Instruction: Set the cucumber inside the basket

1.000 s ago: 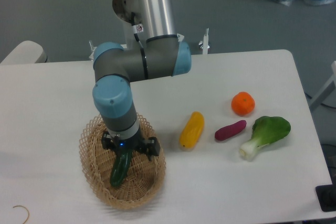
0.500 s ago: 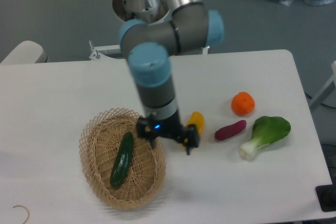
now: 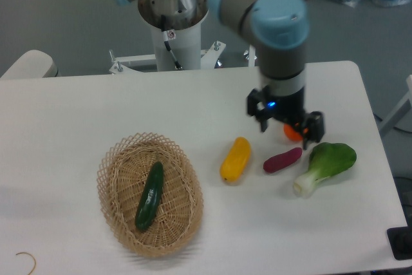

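Note:
The dark green cucumber [image 3: 149,196] lies lengthwise inside the oval wicker basket [image 3: 116,165] at the front left of the table. My gripper [image 3: 285,131] is far to the right of the basket, above the table near the orange fruit, which it partly hides. Its fingers [image 3: 315,130] stand apart with nothing between them, so it is open and empty.
A yellow elongated vegetable [image 3: 235,158] lies right of the basket. A purple vegetable [image 3: 282,160] and a bok choy [image 3: 327,164] lie further right. An orange fruit [image 3: 292,132] sits behind them, under the gripper. The arm's base [image 3: 172,24] stands at the table's back edge.
The gripper let go of the cucumber, which stays in the basket. The arm has swung to the right, from over the basket to above the orange fruit.

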### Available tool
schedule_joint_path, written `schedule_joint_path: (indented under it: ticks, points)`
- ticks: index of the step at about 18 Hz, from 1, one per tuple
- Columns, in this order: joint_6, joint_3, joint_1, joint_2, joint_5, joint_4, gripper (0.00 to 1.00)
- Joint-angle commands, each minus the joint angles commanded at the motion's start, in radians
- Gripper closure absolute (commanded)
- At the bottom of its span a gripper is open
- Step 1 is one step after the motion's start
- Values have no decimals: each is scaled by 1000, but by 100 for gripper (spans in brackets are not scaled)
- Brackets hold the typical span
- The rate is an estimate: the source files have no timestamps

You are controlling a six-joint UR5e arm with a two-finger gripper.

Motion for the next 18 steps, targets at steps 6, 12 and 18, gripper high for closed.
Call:
schedule_joint_path:
  ticks: [6, 12, 18]
  points:
    - [157, 94, 58, -2, -35, -172, 0]
    - [152, 84, 46, -2, -51, -171, 0]
    - [141, 83, 38, -2, -54, -166, 0]
